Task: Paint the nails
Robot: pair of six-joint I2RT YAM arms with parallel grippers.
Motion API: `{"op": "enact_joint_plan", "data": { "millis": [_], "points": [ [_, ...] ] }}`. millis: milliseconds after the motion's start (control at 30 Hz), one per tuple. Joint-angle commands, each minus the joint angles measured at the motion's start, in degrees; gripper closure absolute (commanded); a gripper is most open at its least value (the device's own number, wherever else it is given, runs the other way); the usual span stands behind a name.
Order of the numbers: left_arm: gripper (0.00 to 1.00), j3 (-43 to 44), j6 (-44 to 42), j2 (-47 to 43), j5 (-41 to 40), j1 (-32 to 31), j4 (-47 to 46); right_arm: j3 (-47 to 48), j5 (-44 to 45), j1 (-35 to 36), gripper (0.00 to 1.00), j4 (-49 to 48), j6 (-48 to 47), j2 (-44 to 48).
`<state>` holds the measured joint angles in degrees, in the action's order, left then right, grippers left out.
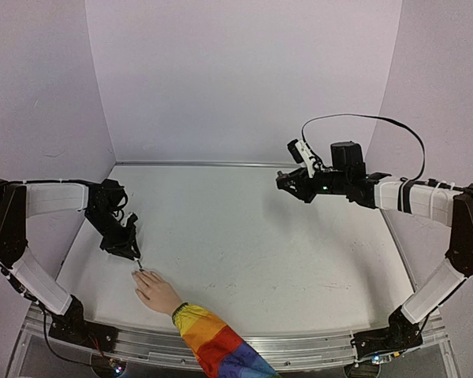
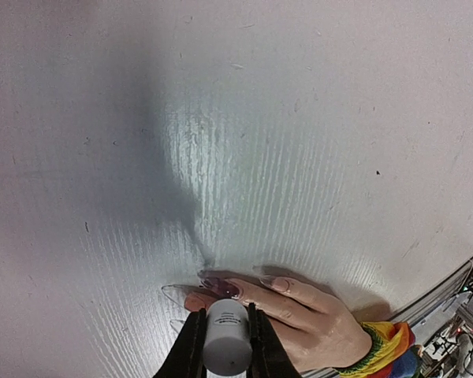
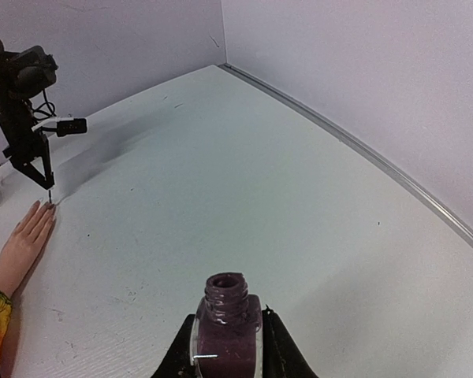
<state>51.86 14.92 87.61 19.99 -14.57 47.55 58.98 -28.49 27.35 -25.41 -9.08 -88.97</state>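
- Clamped shut in the left gripper (image 2: pixel 225 319): the white cap (image 2: pixel 227 346) of the brush, aimed down at the fingertips of the hand (image 2: pixel 311 319).
- Clamped shut in the right gripper (image 3: pixel 227 350): the open bottle (image 3: pixel 229 315) of dark polish, raised well apart from the hand, over the far right of the table (image 1: pixel 244 228).
- Lying at the near left of the table, just under the brush: the nails (image 2: pixel 230 289), at least one darkened, others pale.
- Likely to smear skin or tabletop if pressed too hard or swept off so small a nail.
- Could miss altogether should the hand shift, with nothing pinning it down.
- Might spill from the uncapped bottle if tilted.
- Hard to judge contact, with the brush tip hidden behind the cap in the left wrist view.
- Pale, faintly ribbed tabletop, scuffed with small marks, with a metal rail (image 1: pixel 260 339) along the near edge.
- Closed in by plain lilac walls (image 1: pixel 244 79) on three sides.
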Motion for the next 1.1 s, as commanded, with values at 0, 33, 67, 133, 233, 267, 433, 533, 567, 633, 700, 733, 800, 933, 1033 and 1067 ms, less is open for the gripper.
{"op": "enact_joint_plan", "data": {
  "millis": [0,33,67,133,233,267,433,533,567,633,700,733,800,933,1033,1067],
  "points": [
    [1.00,1.55,-0.61,0.37,2.04,0.17,-0.16,2.10,-1.74,-0.11,1.00,-2.76,0.64,0.64],
    [1.00,1.58,-0.53,0.78,2.00,0.23,-0.22,2.10,-1.74,-0.06,1.00,-2.80,0.64,0.64],
    [1.00,1.54,-0.55,1.02,1.99,0.20,-0.20,2.10,-1.74,-0.06,1.00,-2.80,0.72,0.64],
    [1.00,1.42,-0.54,1.28,1.98,0.26,-0.28,2.10,-1.74,-0.10,1.00,-2.80,0.73,0.64],
    [1.00,1.19,-0.42,1.53,1.68,0.24,-0.31,2.10,-1.73,-0.10,1.00,-2.80,0.78,0.64],
    [1.00,1.22,-0.34,1.59,1.57,0.24,-0.27,2.17,-1.70,-0.10,1.00,-2.80,0.78,0.57],
    [1.00,1.13,-0.22,2.14,1.47,0.24,-0.33,2.28,-1.74,-0.06,1.00,-2.79,0.82,0.38],
    [1.00,1.14,-0.21,2.58,1.37,0.17,-0.41,2.28,-1.74,-0.05,1.00,-2.76,0.78,0.29],
    [1.00,1.13,-0.21,2.67,1.33,0.26,-0.44,2.28,-1.74,-0.10,1.00,-2.77,0.81,0.29],
    [1.00,1.22,-0.16,2.82,1.01,0.26,-0.49,2.28,-1.74,-0.11,1.00,-2.80,0.82,0.29],
    [1.00,1.38,-0.15,3.06,1.06,0.30,-0.69,2.28,-1.74,-0.06,1.00,-2.80,0.82,0.29],
    [1.00,1.47,-0.15,3.13,1.02,0.25,-0.62,2.28,-1.68,-0.09,1.00,-2.76,0.82,0.29],
    [1.00,1.41,-0.23,3.18,0.91,0.26,-0.62,2.28,-1.66,-0.10,1.00,-2.75,0.88,0.29],
    [1.00,1.39,-0.15,3.20,0.20,0.25,-0.75,2.28,-1.65,-0.11,1.00,-2.77,0.91,0.29],
    [1.00,1.32,-0.06,2.89,-0.62,0.33,-0.75,2.32,-1.66,-0.11,1.00,-2.80,0.91,0.14],
    [1.00,1.36,-0.06,2.82,-0.96,0.31,-0.71,2.36,-1.66,-0.11,1.00,-2.79,0.91,0.19]
  ]
}}
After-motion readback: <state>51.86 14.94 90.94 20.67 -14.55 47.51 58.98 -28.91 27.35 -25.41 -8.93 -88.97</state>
